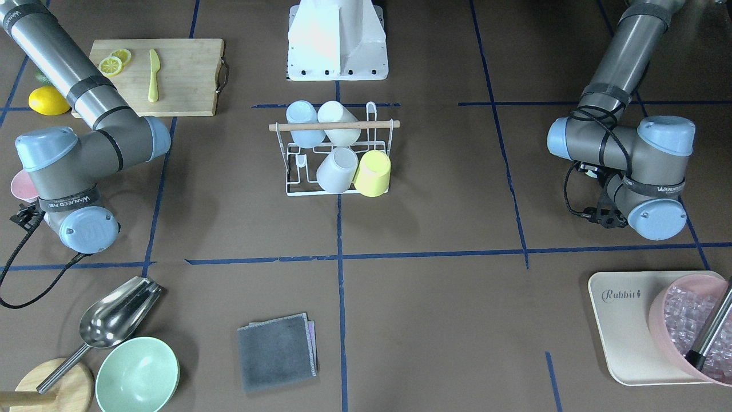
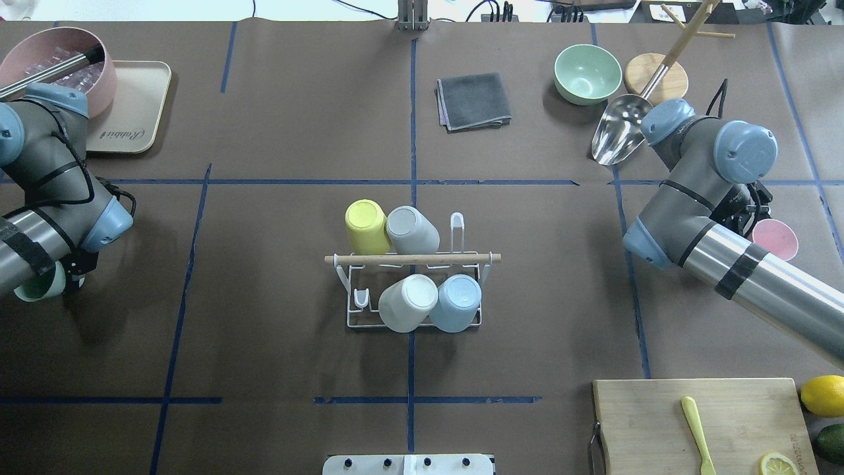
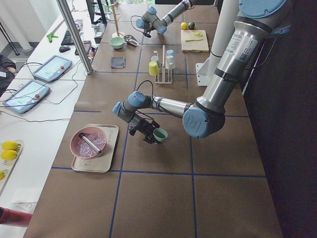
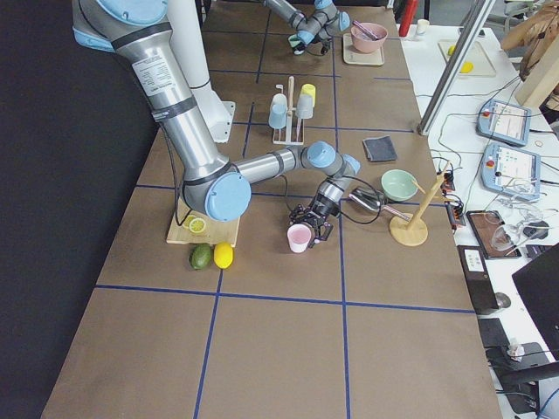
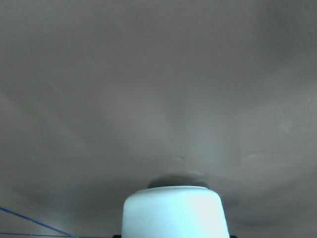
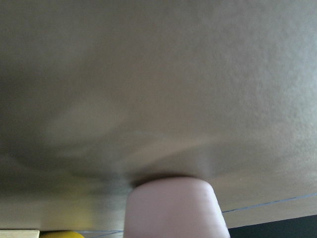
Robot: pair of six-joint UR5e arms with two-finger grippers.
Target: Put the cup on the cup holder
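Observation:
The cup holder (image 2: 469,321), a white wire rack with a wooden rod (image 1: 334,125) across its top, stands mid-table. It carries a yellow cup (image 2: 366,226), a grey cup (image 2: 412,229), a white cup (image 2: 407,303) and a blue cup (image 2: 456,303). My left gripper (image 3: 149,134) is closing on a pale green cup (image 2: 38,285) low over the table at the left; the cup fills the bottom of the left wrist view (image 5: 173,212). My right gripper (image 4: 313,223) is open around a pink cup (image 2: 775,239), also in the right wrist view (image 6: 173,208). The fingers themselves are mostly hidden by the arms.
A wooden cutting board (image 2: 699,422) with a yellow knife and lemon slice lies near right, with a lemon (image 2: 823,395) beside it. A metal scoop (image 2: 616,135), green bowl (image 2: 587,74), wooden stand (image 2: 656,76) and grey cloth (image 2: 473,100) lie far. A tray (image 2: 135,112) holds a pink bowl.

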